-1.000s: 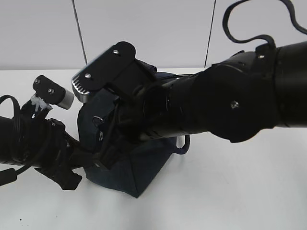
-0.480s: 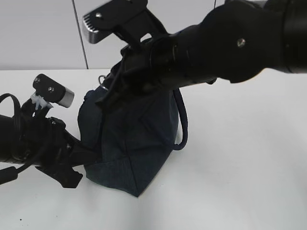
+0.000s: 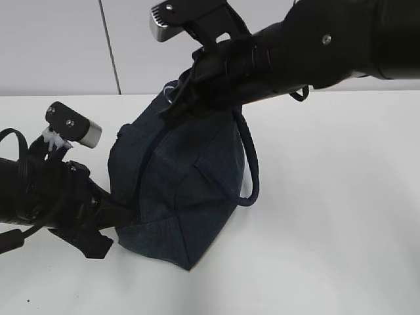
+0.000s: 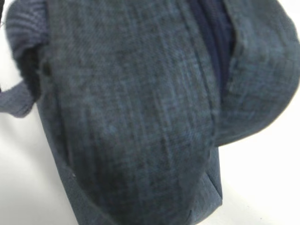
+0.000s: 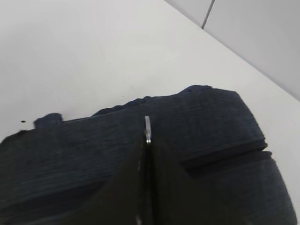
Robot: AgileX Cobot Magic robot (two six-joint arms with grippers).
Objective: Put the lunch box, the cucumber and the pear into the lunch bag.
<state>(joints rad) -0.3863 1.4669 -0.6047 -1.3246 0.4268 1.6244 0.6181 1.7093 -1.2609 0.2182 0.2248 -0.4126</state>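
Observation:
The navy lunch bag (image 3: pixel 184 190) stands on the white table, its zipper line running up the left face. My right gripper (image 3: pixel 169 107) is at the bag's top, shut on the metal ring pull (image 5: pixel 147 127), which pokes out between its dark fingers (image 5: pixel 161 178). My left gripper (image 3: pixel 125 215) is pressed into the bag's lower left side. In the left wrist view the bag fabric (image 4: pixel 140 117) fills the frame and hides the jaws. A loop handle (image 3: pixel 249 170) hangs down the right side. The lunch box, the cucumber and the pear are out of view.
White table (image 3: pixel 341 230) stretches to the right and front of the bag. Grey wall panels (image 3: pixel 59 46) close the back. The right arm (image 3: pixel 315 46) spans the upper right of the exterior view, above the table.
My right arm has risen and drawn back with the ring pull, leaving the bag's front uncovered and its top stretched taller. The left arm has stayed at the bag's lower left.

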